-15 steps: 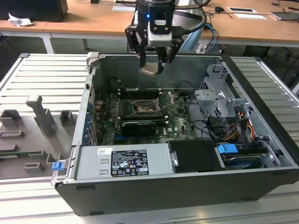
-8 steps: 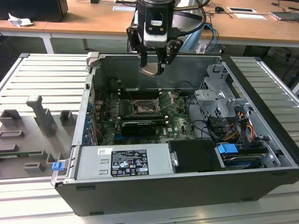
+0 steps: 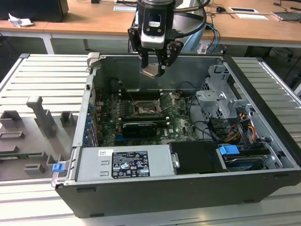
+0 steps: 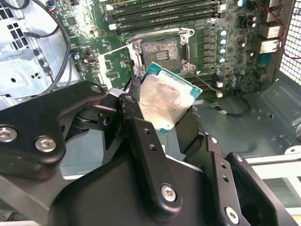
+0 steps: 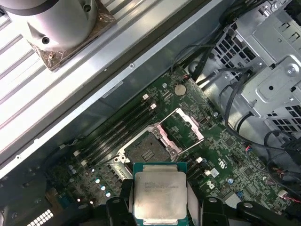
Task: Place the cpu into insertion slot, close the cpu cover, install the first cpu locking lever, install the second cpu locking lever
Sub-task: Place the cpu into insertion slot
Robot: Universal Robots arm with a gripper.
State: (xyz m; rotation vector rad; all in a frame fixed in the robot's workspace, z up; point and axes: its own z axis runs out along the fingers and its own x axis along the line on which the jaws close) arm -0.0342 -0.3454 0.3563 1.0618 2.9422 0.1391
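Note:
My gripper (image 3: 154,69) hangs high over the open computer case, shut on the cpu (image 3: 151,71), a flat pale metallic square with a green edge. Both wrist views show the cpu (image 4: 162,100) (image 5: 160,193) pinched between the black fingers (image 4: 136,136). Well below it lies the insertion slot (image 3: 143,109) (image 4: 161,52) (image 5: 147,149), a dark square socket on the green board, uncovered. The cpu cover (image 5: 184,125) (image 4: 116,66) (image 3: 168,100), a silvery frame, stands swung open beside the socket. A thin locking lever (image 4: 207,84) lies released alongside.
Long black memory slots (image 4: 164,9) run beside the socket. A metal drive cage (image 3: 221,101) with cables stands at the exterior view's right, a power supply box (image 3: 124,162) at the case's front. Grey fixtures (image 3: 42,117) sit on the slatted table at the left.

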